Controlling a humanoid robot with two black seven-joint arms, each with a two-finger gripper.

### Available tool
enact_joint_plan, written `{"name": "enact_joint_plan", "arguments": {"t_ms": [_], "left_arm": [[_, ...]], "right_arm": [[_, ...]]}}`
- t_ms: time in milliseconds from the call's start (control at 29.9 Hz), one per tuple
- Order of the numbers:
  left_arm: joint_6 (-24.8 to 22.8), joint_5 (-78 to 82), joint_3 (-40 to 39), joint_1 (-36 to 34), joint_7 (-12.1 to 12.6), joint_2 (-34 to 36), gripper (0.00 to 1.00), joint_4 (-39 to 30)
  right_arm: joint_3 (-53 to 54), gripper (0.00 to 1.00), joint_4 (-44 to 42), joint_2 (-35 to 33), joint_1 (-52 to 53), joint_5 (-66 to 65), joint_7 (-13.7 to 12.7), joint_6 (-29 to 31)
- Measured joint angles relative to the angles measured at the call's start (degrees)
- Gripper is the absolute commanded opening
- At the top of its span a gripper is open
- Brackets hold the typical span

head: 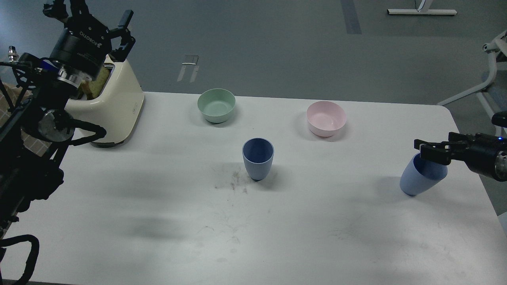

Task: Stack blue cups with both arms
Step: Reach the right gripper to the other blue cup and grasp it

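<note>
One blue cup [258, 158] stands upright at the middle of the white table [158, 221]. A second blue cup [420, 177] is at the right, upright near the right arm. My right gripper [423, 149] is open near that cup's rim and does not hold it. My left gripper [101, 19] is raised at the far left above the toaster, open and empty, far from both cups.
A cream toaster [115, 107] with bread in it stands at the back left under the left arm. A pale green bowl [216, 105] and a pink bowl [326, 118] sit behind the middle cup. The table's right edge is near the right cup.
</note>
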Motion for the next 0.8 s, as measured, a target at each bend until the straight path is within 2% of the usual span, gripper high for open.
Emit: {"name": "enact_joint_plan", "arguments": {"t_ms": [301, 434, 468, 535, 702, 769, 802], "left_arm": [[0.1, 0.3, 0.0, 1.4, 0.1, -0.3, 0.98, -1.1], [0.2, 0.3, 0.0, 1.5, 0.1, -0.4, 0.98, -1.2], [0.2, 0.3, 0.1, 1.5, 0.1, -0.5, 0.98, -1.2], [0.2, 0.3, 0.1, 1.5, 0.1, -0.5, 0.98, -1.4], [1.0, 0.5, 0.1, 1.3, 0.1, -0.4, 0.98, -2.7], [1.3, 0.6, 0.1, 1.3, 0.1, -0.2, 0.98, -2.8], [1.4, 0.6, 0.1, 1.2, 0.1, -0.2, 0.98, -2.8]], "right_arm": [[-0.5, 0.93, -3.8, -0.2, -1.3, -0.1, 0.1, 0.0], [-0.5, 0.76, -4.3, -0.2, -2.8, -0.1, 0.1, 0.0], [-0.5, 0.66, -4.3, -0.2, -3.2, -0.1, 0.1, 0.0], [-0.5, 0.57, -4.0, -0.2, -3.7, -0.1, 0.1, 0.0], [-0.5, 0.52, -3.4, 0.2, -4.2, 0.0, 0.0, 0.0], [-0.5, 0.42, -3.3, 0.3, -4.2, 0.0, 0.0, 0.0], [-0.5, 0.33, -3.3, 0.3, -4.2, 0.0, -0.1, 0.0]]}}
